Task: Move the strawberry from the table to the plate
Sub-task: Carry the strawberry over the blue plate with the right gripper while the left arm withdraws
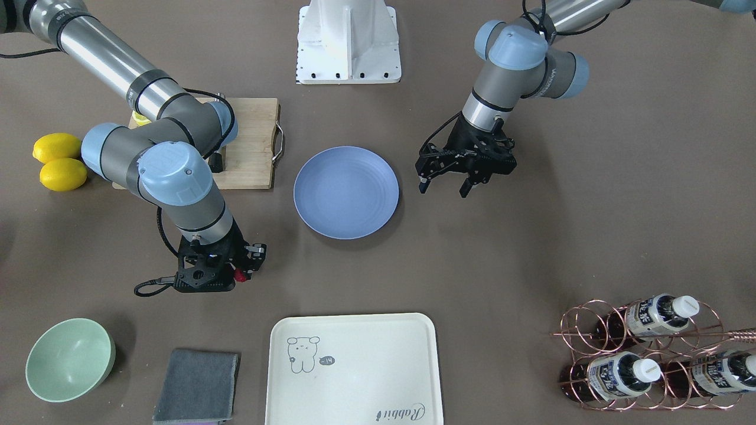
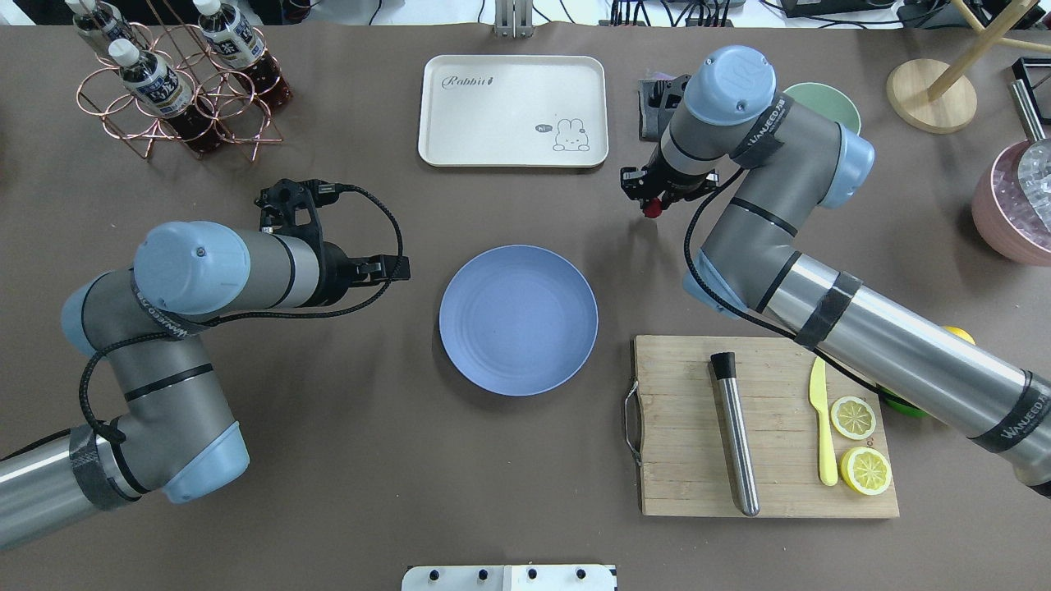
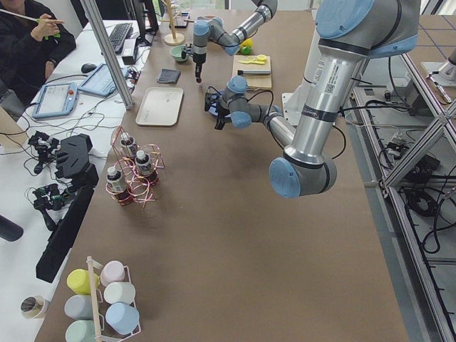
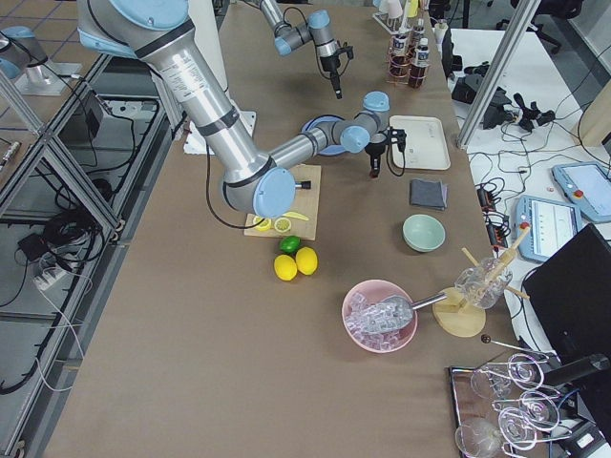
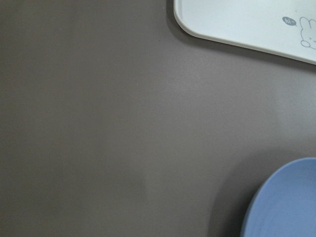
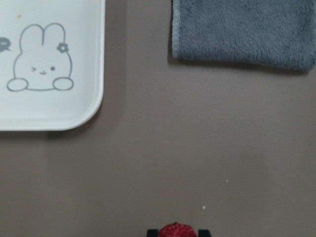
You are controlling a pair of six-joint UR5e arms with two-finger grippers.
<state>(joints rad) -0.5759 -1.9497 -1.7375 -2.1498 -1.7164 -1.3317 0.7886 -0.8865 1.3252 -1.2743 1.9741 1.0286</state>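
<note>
The strawberry (image 1: 240, 275) is a small dark red berry pinched between the fingers of my right gripper (image 1: 241, 273), which is shut on it. From overhead the strawberry (image 2: 653, 208) shows under the right wrist, up and to the right of the blue plate (image 2: 518, 331). In the right wrist view the strawberry (image 6: 177, 230) sits at the bottom edge between two black fingertips. I cannot tell whether it still touches the table (image 1: 531, 265). My left gripper (image 1: 443, 190) hangs open and holds nothing beside the plate (image 1: 346, 192).
A cream tray (image 2: 513, 111) lies beyond the plate, with a grey cloth (image 1: 198, 383) and a mint bowl (image 1: 69, 359) near the right gripper. The cutting board (image 2: 768, 427) carries a muddler, a knife and lemon slices. Whole lemons (image 1: 59, 165) and a bottle rack (image 1: 649, 354) stand aside.
</note>
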